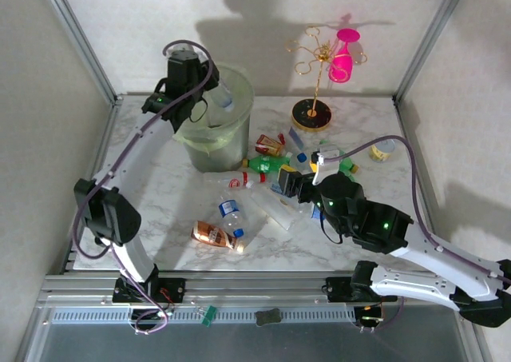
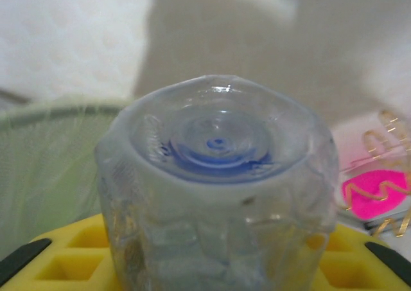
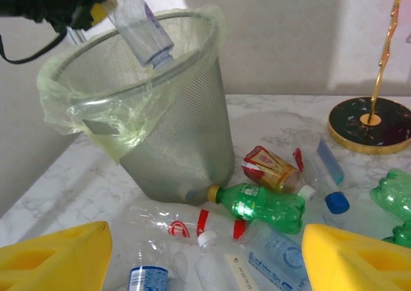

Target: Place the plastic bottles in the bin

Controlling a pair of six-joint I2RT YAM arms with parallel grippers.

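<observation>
Top external view: left gripper (image 1: 206, 98) holding a clear bottle (image 1: 223, 98) over the bin (image 1: 223, 146).
Its yellow fingers (image 2: 61, 255) clamp the bottle, cap end down inside the bin's rim, at the table's far left. The right gripper (image 3: 205, 255) hovers with fingers wide apart, holding nothing, near a green bottle (image 3: 263, 204) and others lying right of the bin.

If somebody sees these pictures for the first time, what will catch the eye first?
First, the clear plastic bottle, held neck down by the left jaws over the large grey-green lined bin. Next, the bright pink cup hanging on the gold wire stand at the far side, and the green plastic bottle lying near the bin's foot.
</observation>
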